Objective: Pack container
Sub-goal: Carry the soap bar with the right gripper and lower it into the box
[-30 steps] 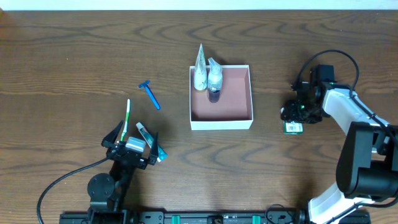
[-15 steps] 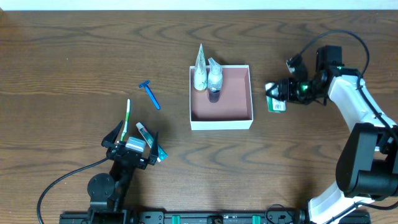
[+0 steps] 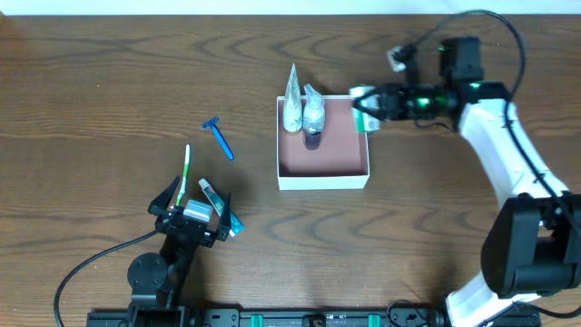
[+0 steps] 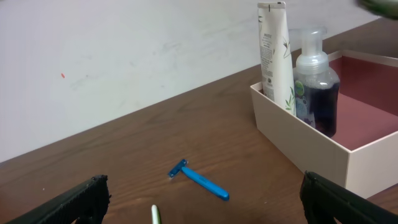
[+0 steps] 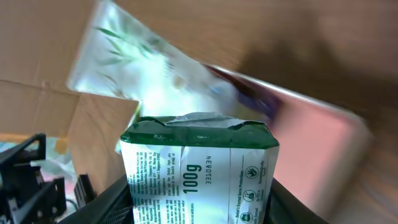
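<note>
The container (image 3: 323, 180) is a square white box with a pinkish-brown inside at the table's middle; it also shows in the left wrist view (image 4: 311, 134). A white tube (image 3: 291, 102) and a pump bottle (image 3: 313, 113) stand in its far left corner. My right gripper (image 3: 370, 100) is shut on a green-and-white 100g packet (image 5: 199, 168) and holds it over the container's far right edge. My left gripper (image 3: 191, 216) is open and empty near the front left, by a green toothbrush (image 3: 184, 174) and a small tube (image 3: 218, 205).
A blue razor (image 3: 218, 137) lies left of the container, also in the left wrist view (image 4: 200, 180). The right arm's cable loops over the table's right side.
My right gripper has lifted the packet from the table at the right and carried it left, up to the container's far right edge. The left arm has not moved.
</note>
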`<state>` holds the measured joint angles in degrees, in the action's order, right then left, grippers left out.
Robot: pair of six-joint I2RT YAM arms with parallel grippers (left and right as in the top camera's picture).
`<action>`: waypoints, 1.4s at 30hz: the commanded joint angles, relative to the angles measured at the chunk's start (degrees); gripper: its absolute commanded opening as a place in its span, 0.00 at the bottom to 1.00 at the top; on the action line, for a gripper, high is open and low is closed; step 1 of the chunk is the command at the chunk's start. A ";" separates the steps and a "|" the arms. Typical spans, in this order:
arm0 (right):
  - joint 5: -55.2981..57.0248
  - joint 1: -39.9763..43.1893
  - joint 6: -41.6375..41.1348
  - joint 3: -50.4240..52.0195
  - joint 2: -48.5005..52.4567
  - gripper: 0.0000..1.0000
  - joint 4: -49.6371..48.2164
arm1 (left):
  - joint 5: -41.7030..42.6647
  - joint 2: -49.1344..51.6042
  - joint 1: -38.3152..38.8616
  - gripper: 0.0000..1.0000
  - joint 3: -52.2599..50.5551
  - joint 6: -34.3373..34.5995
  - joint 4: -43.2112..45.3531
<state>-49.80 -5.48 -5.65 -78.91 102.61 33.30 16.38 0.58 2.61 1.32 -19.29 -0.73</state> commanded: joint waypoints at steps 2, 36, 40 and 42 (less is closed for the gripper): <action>7.63 -6.51 -8.94 -1.11 -1.73 0.45 -2.49 | 0.96 -0.31 -0.35 0.98 -1.09 0.52 -1.84; 33.57 -12.98 -9.94 -0.94 -1.03 0.45 2.93 | 0.96 -0.31 -0.35 0.98 -1.09 0.52 -1.84; 33.97 -12.98 -9.97 -0.90 0.22 0.45 2.69 | 0.96 -0.31 -0.35 0.98 -1.09 0.52 -1.84; 33.97 -12.98 -9.97 -0.90 0.96 0.44 2.45 | 0.96 -0.31 -0.35 0.98 -1.09 0.52 -1.84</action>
<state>-16.38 -17.98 -16.49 -79.00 102.61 36.12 16.38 0.58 2.61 1.32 -19.27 -0.73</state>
